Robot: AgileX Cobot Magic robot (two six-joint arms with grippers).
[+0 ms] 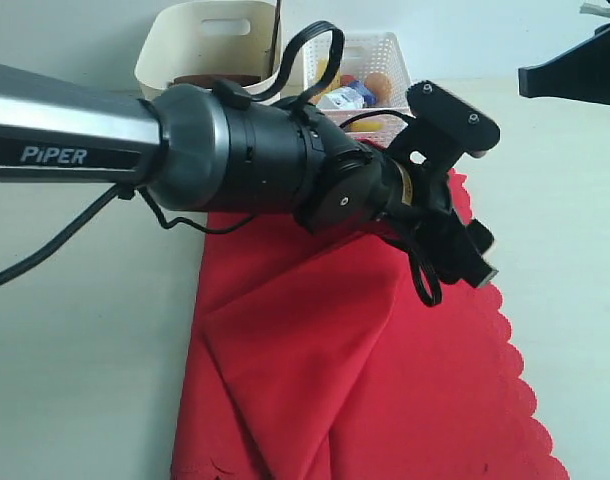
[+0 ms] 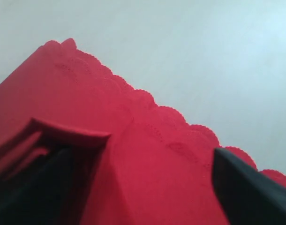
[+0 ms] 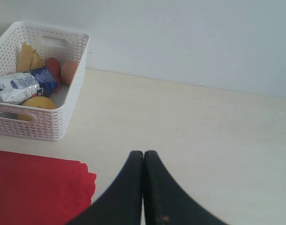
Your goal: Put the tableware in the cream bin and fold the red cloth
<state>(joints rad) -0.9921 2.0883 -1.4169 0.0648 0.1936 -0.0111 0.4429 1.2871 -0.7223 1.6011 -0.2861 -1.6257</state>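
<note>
Red cloth [image 1: 365,380] fills the lower centre of the exterior view. It lies on the pale table [image 1: 75,350] with its scalloped edge down the right side and one layer turned over along a diagonal crease at lower left. Cream bin [image 1: 200,45] stands at upper left-centre, just beside the white lattice basket [image 1: 375,55] of food. A brown rim shows inside the bin and no tableware lies on the visible table, so clearing appears complete and folding is judged the step in hand. Left gripper [image 1: 477,258] reaches across from the left of the frame, low over the upper right part of the cloth. In the left wrist view its dark fingers [image 2: 246,187] stand well apart, empty, with a raised flap of fabric beside one of them; contact cannot be told. Right gripper [image 3: 144,155] has its fingers pressed together on nothing, above bare table near a cloth corner at the lower left of its view. Next move, as judged: move the left fingers away from the raised edge, up and to the left, leaving the flap where it lies.
</note>
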